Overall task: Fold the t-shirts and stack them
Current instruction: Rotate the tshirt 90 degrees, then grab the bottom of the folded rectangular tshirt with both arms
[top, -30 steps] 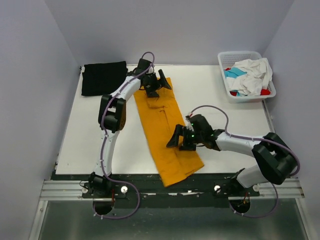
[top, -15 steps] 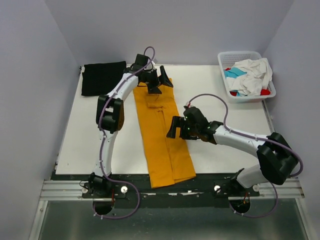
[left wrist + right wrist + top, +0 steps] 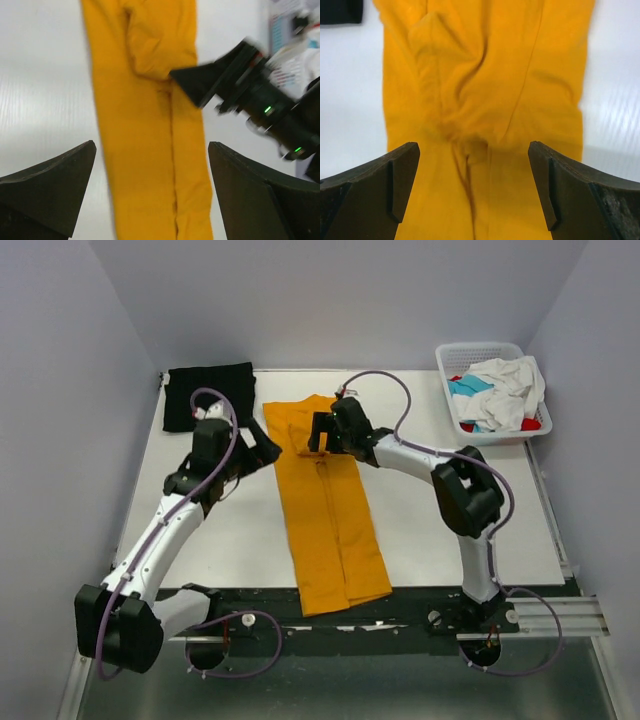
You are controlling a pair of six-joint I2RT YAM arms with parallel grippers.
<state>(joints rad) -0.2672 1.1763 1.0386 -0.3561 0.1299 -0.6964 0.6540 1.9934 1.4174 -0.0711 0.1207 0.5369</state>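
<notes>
The mustard-orange t-shirt [image 3: 330, 510] lies folded into a long narrow strip down the middle of the table. My left gripper [image 3: 264, 451] is open and empty just left of the strip's far part; in the left wrist view [image 3: 151, 150] the shirt [image 3: 145, 125] runs between its jaws. My right gripper [image 3: 320, 432] is open and empty over the strip's far end, where the cloth is bunched [image 3: 470, 100]; the right wrist view [image 3: 474, 147] shows it. A folded black t-shirt [image 3: 208, 395] lies at the far left corner.
A white lattice basket [image 3: 452, 400] at the far right holds white [image 3: 505, 385], teal [image 3: 465, 387] and red [image 3: 531, 424] t-shirts. The shirt's near end hangs over the table's front edge [image 3: 250, 592]. The right gripper shows in the left wrist view [image 3: 240, 85].
The left arm has pulled back from the shirt's far end to its left side. The right gripper has moved from the shirt's middle up to its far end. The shirt lies straighter.
</notes>
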